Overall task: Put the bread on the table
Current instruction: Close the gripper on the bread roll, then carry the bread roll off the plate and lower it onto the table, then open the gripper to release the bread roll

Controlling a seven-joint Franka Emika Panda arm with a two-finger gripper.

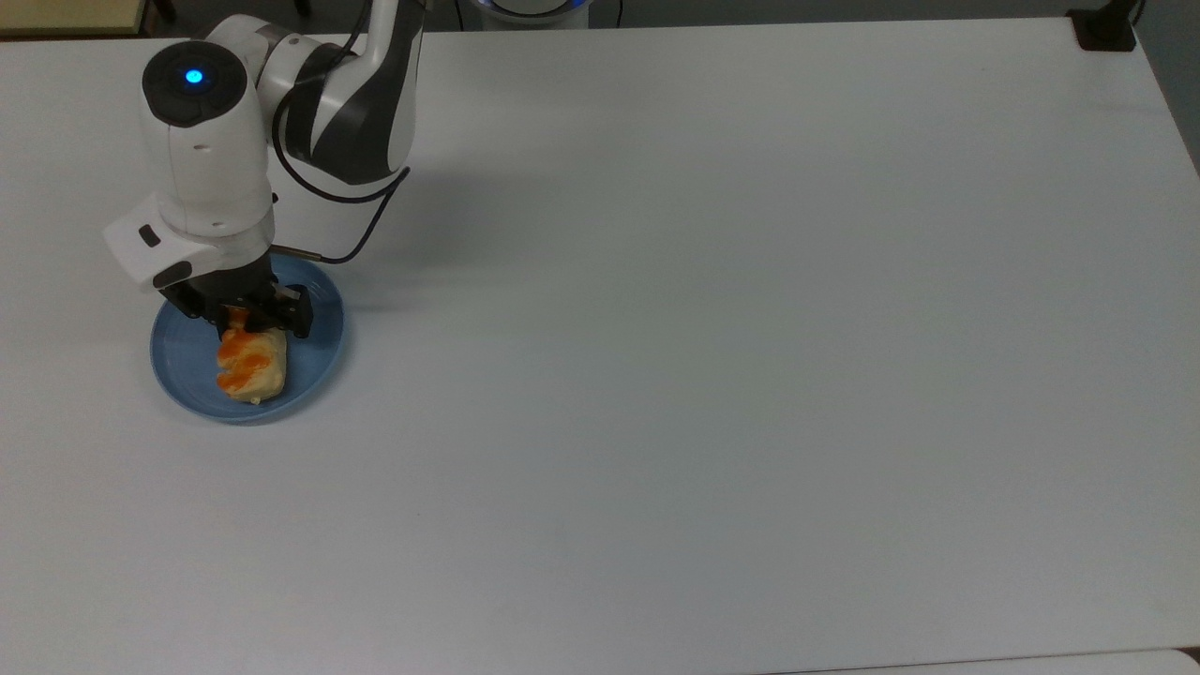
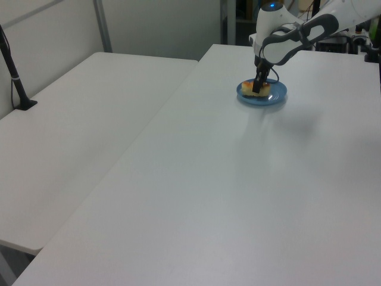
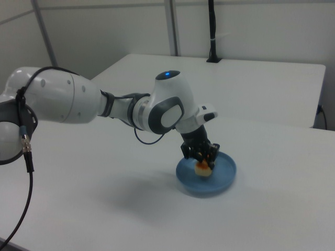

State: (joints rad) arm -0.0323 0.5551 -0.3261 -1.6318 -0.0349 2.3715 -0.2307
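At the top view's far left, the white arm (image 1: pixel 202 150) is reaching down over the blue plate (image 1: pixel 314 361), which is sitting on the white tabletop (image 1: pixel 712 375) near that view's left edge. The gripper (image 1: pixel 246 319) is pointing straight down at the plate's upper half, and its dark fingers (image 1: pixel 298 314) are standing on either side of the near end of the bread (image 1: pixel 251 367), closed in against it so that they appear to be clamping that end. The bread is lying inside the plate, its pale body with orange patches stretching from the gripper toward the plate's lower rim in the top view. Whether its underside is touching the plate or is lifted slightly is hard to judge.

A black cable (image 1: pixel 361 220) is looping from the wrist just right of the plate. Further right in the top view, the tabletop is running bare to the far edge, where a black mount (image 1: pixel 1104 28) is sitting at the upper right corner.

In the left view, a second white table (image 2: pixel 83 131) is standing at the left, while the plate (image 2: pixel 275 96) and gripper (image 2: pixel 257 87) are showing toward the upper right. In the right view, the arm (image 3: pixel 78 107) is coming in from the left and the gripper (image 3: pixel 201 156) is gripping the bread (image 3: pixel 203 168) within the plate (image 3: pixel 222 178).
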